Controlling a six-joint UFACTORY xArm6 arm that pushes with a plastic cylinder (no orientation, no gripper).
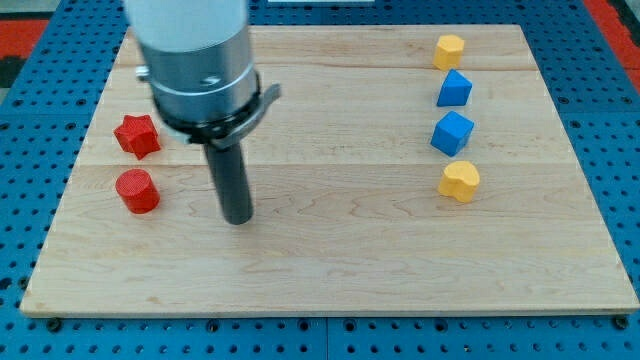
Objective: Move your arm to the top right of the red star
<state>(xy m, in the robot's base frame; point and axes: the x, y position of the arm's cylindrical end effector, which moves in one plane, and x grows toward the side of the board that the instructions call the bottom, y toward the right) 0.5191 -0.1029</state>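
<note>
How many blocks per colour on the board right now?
Red: 2, the red star and the red cylinder
Blue: 2, upper blue block and lower blue block
Yellow: 2, top yellow block and yellow heart
Total: 6

The surface [330,250] is pale wood with fine lengthwise grain and a smooth, matt finish. It lies on a blue perforated sheet [615,120] that looks like painted metal. The red star [137,136], red cylinder [137,191], 2 blue blocks [454,89] [452,133] and 2 yellow blocks [450,50] [460,181] look like matt plastic. The rod [232,185] is dark and dull; its collar [200,85] is brushed grey metal.
</note>
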